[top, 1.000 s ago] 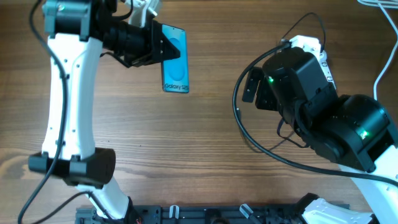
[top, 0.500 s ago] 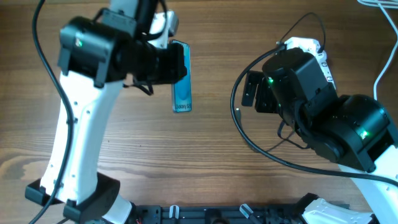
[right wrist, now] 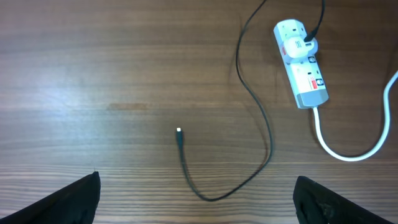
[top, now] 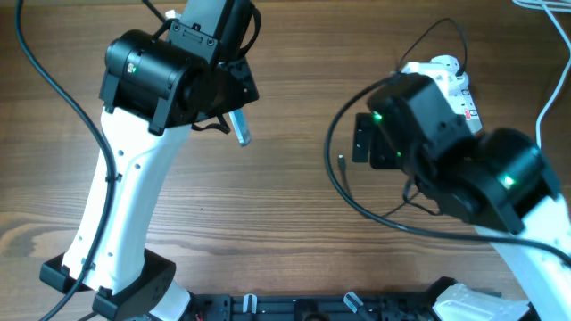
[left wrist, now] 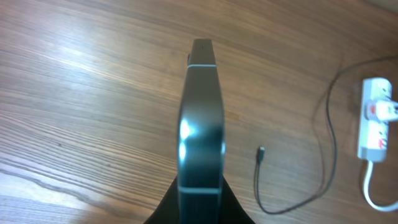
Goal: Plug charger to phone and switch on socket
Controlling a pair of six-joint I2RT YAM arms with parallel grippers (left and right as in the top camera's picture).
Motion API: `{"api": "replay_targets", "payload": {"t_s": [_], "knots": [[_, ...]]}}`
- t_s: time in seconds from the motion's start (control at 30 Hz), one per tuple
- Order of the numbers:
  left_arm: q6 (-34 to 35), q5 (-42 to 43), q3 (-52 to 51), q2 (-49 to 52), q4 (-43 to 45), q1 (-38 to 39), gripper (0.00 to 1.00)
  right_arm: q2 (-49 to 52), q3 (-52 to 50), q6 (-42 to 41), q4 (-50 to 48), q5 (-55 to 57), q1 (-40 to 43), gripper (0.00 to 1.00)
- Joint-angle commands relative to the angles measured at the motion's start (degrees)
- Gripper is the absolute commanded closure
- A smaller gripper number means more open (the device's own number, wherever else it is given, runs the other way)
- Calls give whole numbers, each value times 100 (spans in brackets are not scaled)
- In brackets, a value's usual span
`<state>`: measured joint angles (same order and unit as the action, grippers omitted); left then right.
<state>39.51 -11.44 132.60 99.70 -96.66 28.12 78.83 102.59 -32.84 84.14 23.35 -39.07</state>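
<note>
The charger [left wrist: 261, 152] lies on the table [left wrist: 93, 93] between the phone [left wrist: 200, 124] and the socket [left wrist: 371, 121].

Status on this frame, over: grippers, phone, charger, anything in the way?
Left gripper shut on phone, held edge-on. Right gripper open over charger tip, loose on table. No obstruction seen between phone and tip.

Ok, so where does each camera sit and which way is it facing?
Overhead: above the table, facing straight down; left arm and right arm show, left gripper holding the phone.
Left wrist: looks along its fingers at the phone and table.
Right wrist: faces down at the table; its open fingertips show in the bottom corners.
Shared: both wrist views show the charger and the socket.
</note>
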Motion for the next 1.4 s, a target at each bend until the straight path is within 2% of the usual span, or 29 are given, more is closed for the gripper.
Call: {"api": "replay_targets", "payload": {"t_s": [0.0, 0.1, 0.27, 0.4, 0.53, 0.67, 0.77, 0.83, 1.03, 1.23, 1.37], "knots": [[168, -232, 37, 44, 17, 0, 96, 225, 2, 136, 9, -155, -24, 0], [140, -356, 37, 44, 57, 0, 96, 321, 2, 144, -4, -203, -24, 0], [20, -1023, 20, 52, 17, -39, 96, 632, 2, 459, -15, -131, -24, 0], [-175, -1088, -109, 52, 15, -527, 96, 944, 2, 435, -13, -125, -24, 0], [-352, -289, -219, 52, 15, -1421, 96, 1259, 2, 514, 28, -151, -24, 0], [-1235, 957, -221, 44, 15, -2159, 96, 1513, 2, 1012, 2, -293, -22, 0], [-2013, 2131, -221, 0, 13, -2472, 96, 1705, 2, 1014, -74, -295, 59, 0], [-2269, 2603, -221, -72, 13, -2583, 96, 1829, 2, 990, -74, -299, 190, 0], [-2420, 2660, -590, -896, 13, -2796, 96, 2009, 2, 1038, -81, -870, 811, 0], [-2430, 2557, -1602, -2039, 72, -2809, 96, 2009, 2, 1040, -208, -999, 1141, 0], [-2406, 2756, -2439, -2479, 492, -2809, 96, 2009, 2, 1036, -326, -1250, 1139, 0]]}}
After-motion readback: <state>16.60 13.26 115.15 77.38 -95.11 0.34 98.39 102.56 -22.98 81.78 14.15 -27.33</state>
